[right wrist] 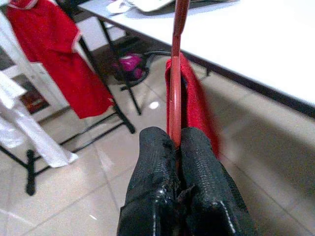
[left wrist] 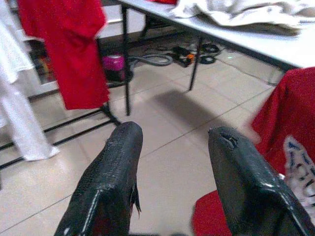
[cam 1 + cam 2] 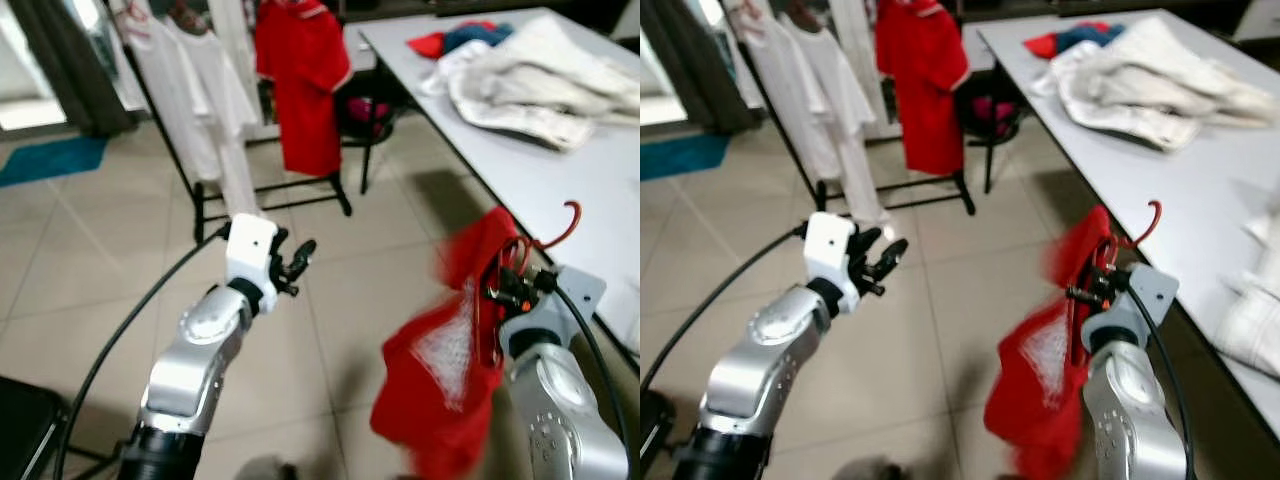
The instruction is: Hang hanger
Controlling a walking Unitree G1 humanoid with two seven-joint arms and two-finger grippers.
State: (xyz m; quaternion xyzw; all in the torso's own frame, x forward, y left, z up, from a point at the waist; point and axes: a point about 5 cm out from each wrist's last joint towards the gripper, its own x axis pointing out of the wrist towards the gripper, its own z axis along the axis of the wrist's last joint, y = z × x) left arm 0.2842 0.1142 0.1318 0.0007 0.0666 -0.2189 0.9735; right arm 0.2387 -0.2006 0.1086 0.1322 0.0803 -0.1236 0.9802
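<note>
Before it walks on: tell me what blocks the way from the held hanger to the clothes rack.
Nothing visible: open tiled floor lies between the red hanger, clamped in the right gripper, and the clothes rack. The table stands off to the right.

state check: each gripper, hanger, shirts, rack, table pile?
right gripper: shut on red hanger
red hanger: held upright, hook free, not yet on rack
red shirt: draped on the held hanger
left gripper: open, empty
clothes rack: standing, holds hung red polo and white garments
table: bears a loose clothes pile
</note>
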